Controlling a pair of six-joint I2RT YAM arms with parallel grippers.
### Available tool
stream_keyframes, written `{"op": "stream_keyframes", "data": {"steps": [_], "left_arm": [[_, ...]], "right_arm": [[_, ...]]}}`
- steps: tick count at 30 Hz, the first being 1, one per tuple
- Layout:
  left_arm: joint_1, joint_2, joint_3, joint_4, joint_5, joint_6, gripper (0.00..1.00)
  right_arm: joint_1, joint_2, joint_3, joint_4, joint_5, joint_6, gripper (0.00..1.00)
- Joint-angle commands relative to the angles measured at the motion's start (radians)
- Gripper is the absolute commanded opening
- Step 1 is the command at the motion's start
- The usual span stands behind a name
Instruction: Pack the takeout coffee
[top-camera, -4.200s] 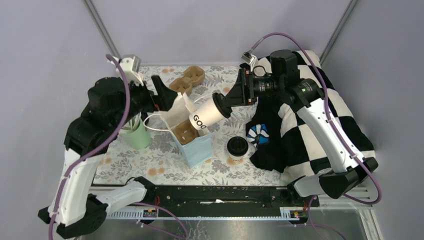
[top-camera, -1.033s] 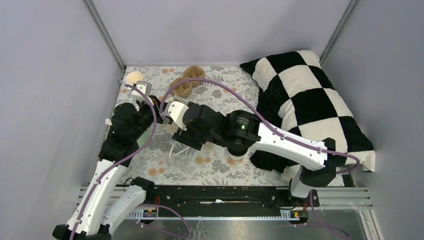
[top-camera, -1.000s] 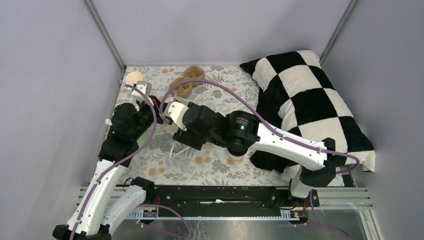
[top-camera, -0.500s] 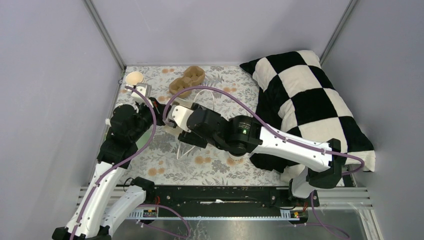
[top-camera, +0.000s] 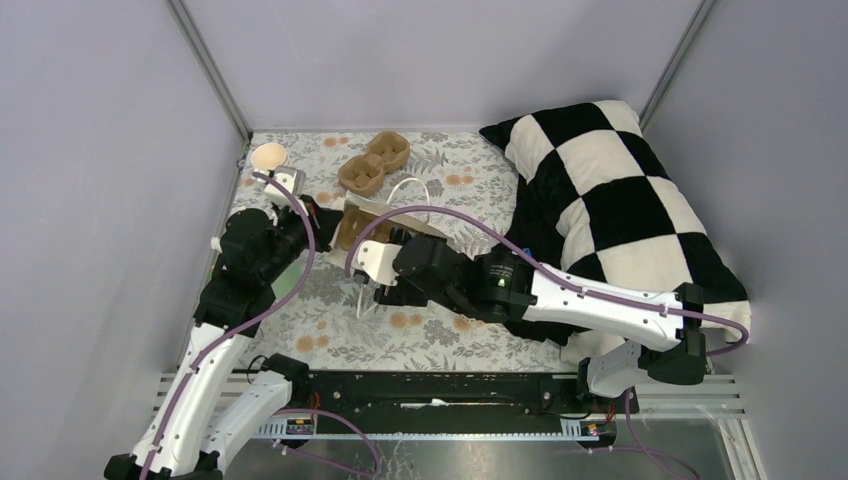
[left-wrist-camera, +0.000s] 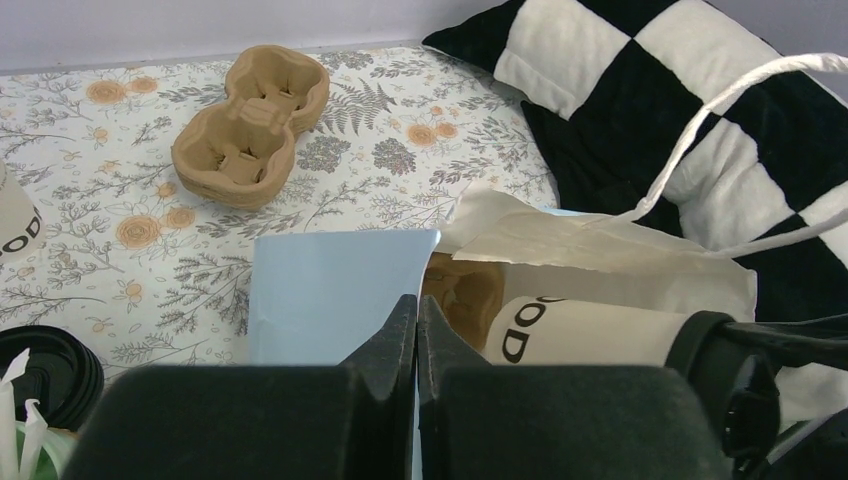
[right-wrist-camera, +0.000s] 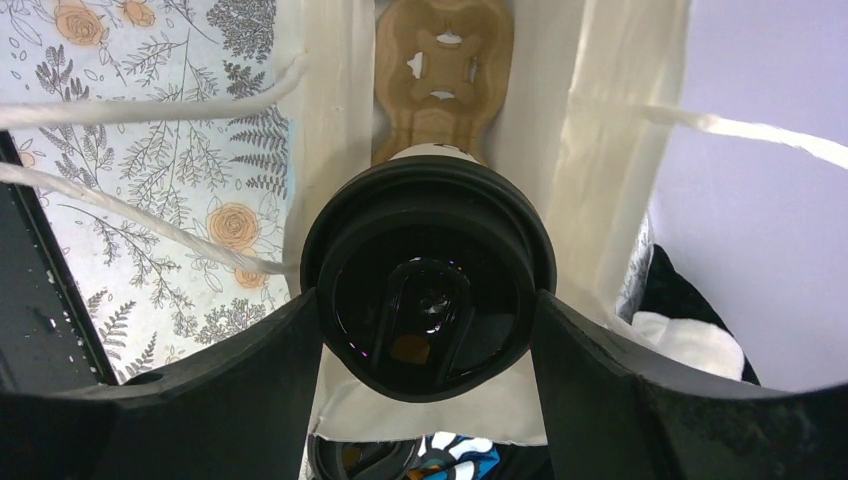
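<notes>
Right fingers (right-wrist-camera: 225, 400) around cup (right-wrist-camera: 430, 275), arm (top-camera: 600, 300) outstretched leftward

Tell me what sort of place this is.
Probably a robot test cell staged as a coffee-packing counter: plain grey walls, a floral tablecloth, a cardboard cup carrier and a lidded coffee cup partly inside a blue bag.

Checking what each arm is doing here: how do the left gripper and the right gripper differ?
The left gripper is pinched shut on the rim of the blue bag; the right gripper stands wide, clamped on the black lid of the coffee cup. The left gripper sits outside the bag at its edge; the right gripper points into its mouth, cup first. Both are at the same bag, each holding something.
</notes>
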Motion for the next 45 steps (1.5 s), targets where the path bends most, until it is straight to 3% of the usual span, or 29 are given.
{"op": "stream_keyframes", "data": {"steps": [1, 17, 29, 34, 38, 45], "left_arm": [[0.004, -0.017, 0.035, 0.028, 0.028, 0.031, 0.00], [0.005, -0.129, -0.096, 0.124, 0.095, 0.183, 0.00], [0.004, -0.145, -0.137, 0.119, 0.109, 0.183, 0.00], [0.003, -0.146, -0.143, 0.134, 0.127, 0.174, 0.00], [0.004, -0.149, -0.153, 0.141, 0.140, 0.189, 0.00], [0.004, -0.172, -0.181, 0.150, 0.145, 0.221, 0.00]], "right_arm": [[-0.020, -0.035, -0.055, 0.141, -0.042, -0.066, 0.38], [-0.064, -0.069, -0.170, 0.234, -0.067, -0.194, 0.39], [-0.120, -0.056, -0.292, 0.419, -0.127, -0.310, 0.38], [-0.157, -0.072, -0.370, 0.496, -0.255, -0.387, 0.37], [-0.198, -0.060, -0.350, 0.456, -0.351, -0.395, 0.38], [-0.239, -0.017, -0.310, 0.401, -0.363, -0.444, 0.36]]}}
